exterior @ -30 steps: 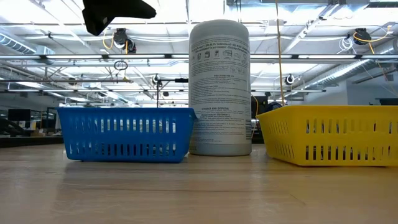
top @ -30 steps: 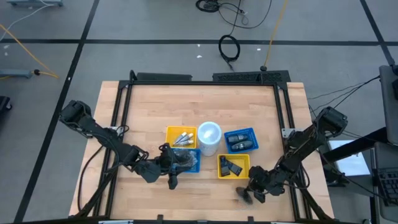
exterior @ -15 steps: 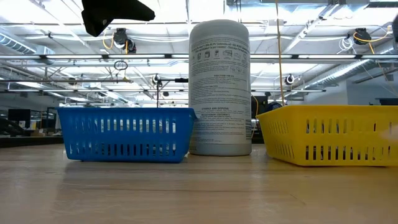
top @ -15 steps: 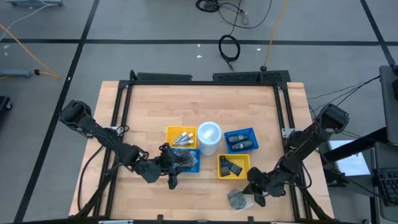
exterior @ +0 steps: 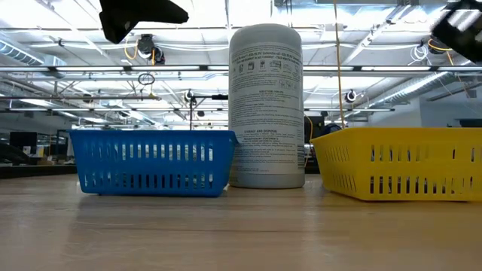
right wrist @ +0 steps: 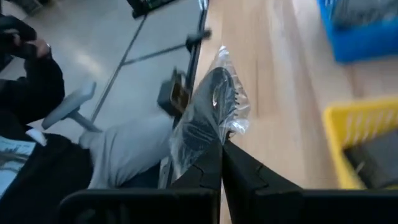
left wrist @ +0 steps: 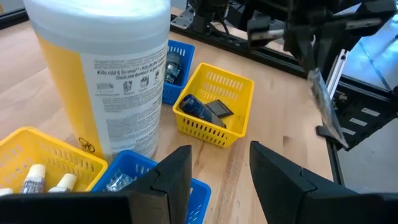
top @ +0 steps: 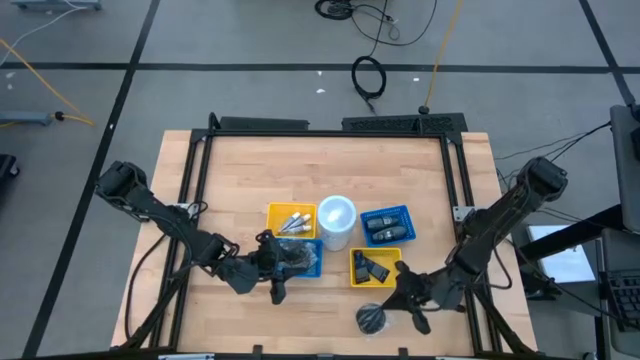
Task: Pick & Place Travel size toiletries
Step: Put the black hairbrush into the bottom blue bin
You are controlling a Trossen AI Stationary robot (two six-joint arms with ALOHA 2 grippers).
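Note:
My right gripper [top: 390, 304] hovers over the near right of the table, shut on a dark round piece in clear wrap [right wrist: 211, 102], one of the travel size toiletries, also seen in the high view [top: 372, 318]. My left gripper [left wrist: 221, 177] waits open with nothing between its fingers, above a blue basket [top: 303, 258] near the white tub [top: 336, 220]. White squeeze tubes [top: 292, 221] lie in a yellow basket. Dark packs [top: 374, 266] lie in a second yellow basket [top: 375, 280]. More dark items [top: 387, 228] fill a far blue basket. My right gripper pinches the clear wrap at its edge [right wrist: 217, 138] between the two shut fingers. The wrapped dark piece reaches out past the fingertips. In the left wrist view the wrap [left wrist: 324, 106] hangs below the gripper, lifted clear of the table.
The baskets and the tall tub cluster at the table's middle. Bare wood lies along the near edge [top: 330, 335] and across the far half [top: 320, 165]. A black frame [top: 460, 180] edges the table. A seated person [right wrist: 37, 87] shows beyond the table.
My right gripper has risen from the table's near right corner area and drifted toward the left edge, rolling as it went. The wrapped piece, on the wood a second ago, is lifted clear and has gone with it.

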